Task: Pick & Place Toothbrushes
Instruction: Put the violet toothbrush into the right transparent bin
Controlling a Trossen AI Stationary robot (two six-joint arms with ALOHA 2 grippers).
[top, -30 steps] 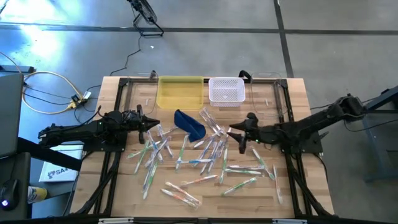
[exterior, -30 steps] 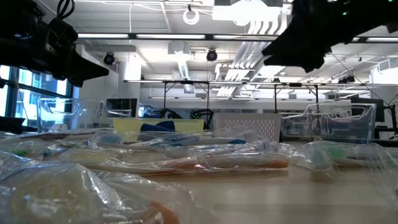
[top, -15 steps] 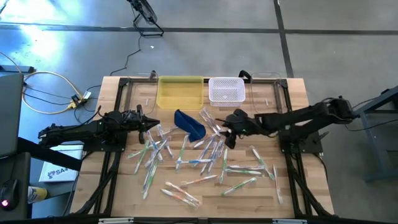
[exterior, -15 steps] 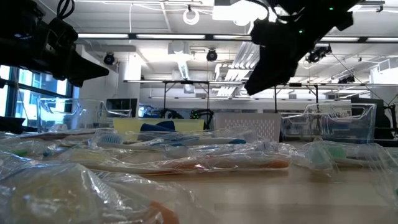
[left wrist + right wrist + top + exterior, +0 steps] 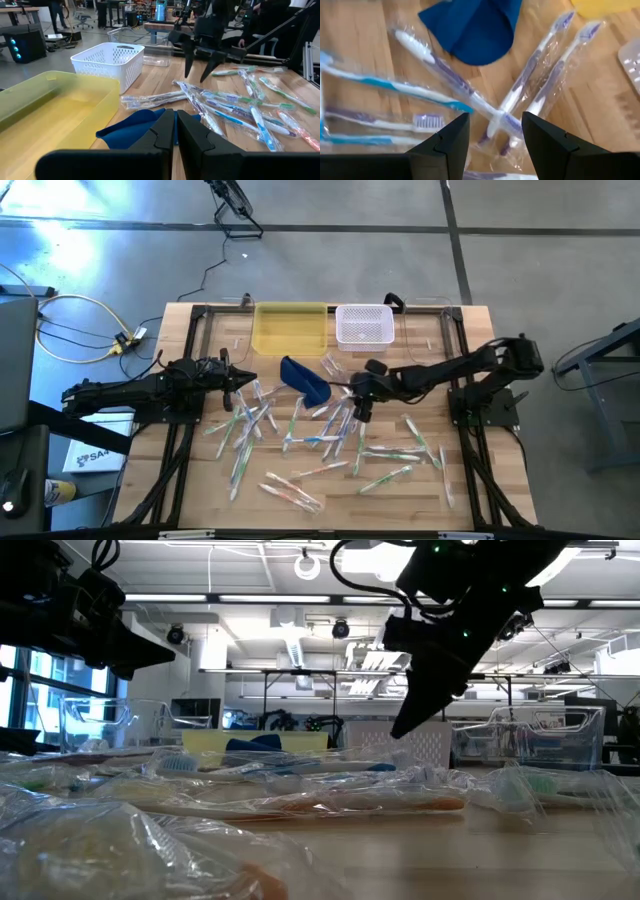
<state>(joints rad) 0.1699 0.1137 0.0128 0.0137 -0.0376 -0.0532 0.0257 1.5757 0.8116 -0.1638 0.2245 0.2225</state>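
Several toothbrushes (image 5: 335, 420) in clear wrappers lie scattered flat across the wooden table (image 5: 470, 480); they also show in the left wrist view (image 5: 235, 107). A dark blue pouch (image 5: 305, 380) lies among them. My right gripper (image 5: 360, 408) hangs open just above the middle pile beside the pouch and slants downward. A purple-and-white toothbrush (image 5: 455, 80) lies under its fingers (image 5: 452, 142). The left wrist view shows that gripper (image 5: 197, 75) clear of the brushes. My left gripper (image 5: 243, 380) waits shut at the table's left, pointing level (image 5: 175, 127).
A yellow tray (image 5: 290, 328) and a white slotted basket (image 5: 363, 325) stand side by side at the table's far edge, with a clear bin (image 5: 430, 330) beside the basket. More wrapped brushes (image 5: 240, 430) lie toward the near edge (image 5: 385, 478) and under the left arm.
My right gripper has swung from the table's right side toward its middle and come down. It has tipped from nearly level to slanting downward over the brushes beside the blue pouch. Its fingers have stayed open. The toothbrushes have not moved.
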